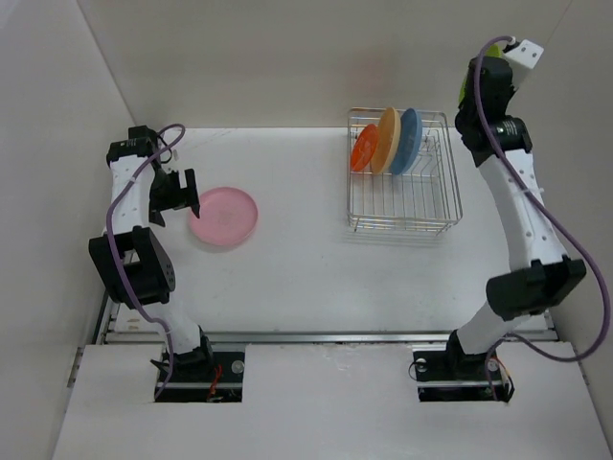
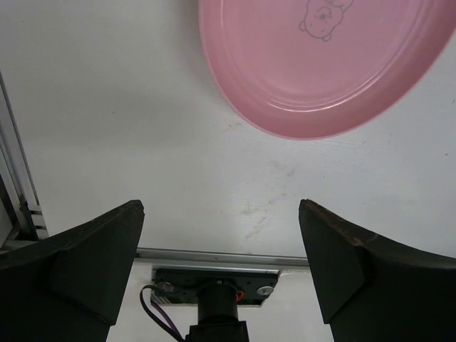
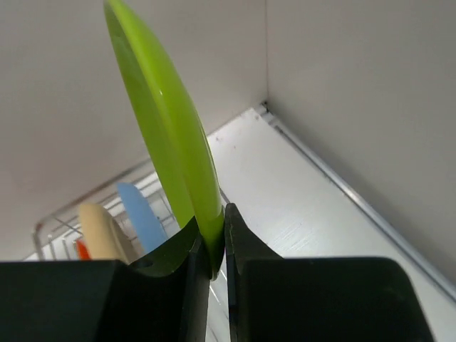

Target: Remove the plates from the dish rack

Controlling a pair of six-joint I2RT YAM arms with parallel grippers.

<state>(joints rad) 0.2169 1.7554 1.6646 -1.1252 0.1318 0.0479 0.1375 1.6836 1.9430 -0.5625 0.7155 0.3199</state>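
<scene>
Gripping is being done by the right gripper (image 3: pixel 218 248): the lime green plate (image 3: pixel 164 121) is being pinched by its rim between the two closed-in fingers. The plate is being held edge-on and nearly upright, up in the air near the far right corner of the bench (image 1: pixel 306 278), clear of the dish rack (image 1: pixel 421 206).

The rack is being carried by the bench toward its far right edge. Three plates are being held in the far left part of the rack, standing on edge in a row: the orange-red plate (image 1: pixel 363 151) leftmost, the cream-yellow plate (image 1: pixel 387 140) in the middle, the blue plate (image 1: pixel 411 140) on the right, each just beside the next.

The pink plate (image 1: pixel 223 216) is being carried flat on the bench, left of centre, well apart from the rack. A faint cartoon bear print is being shown on its inner face in the left wrist view.

The left gripper (image 2: pixel 221 205) is being held released, jaws spread wide with nothing between them. It is being hovered over bare bench just beside the left rim of the pink plate, not touching it.
</scene>
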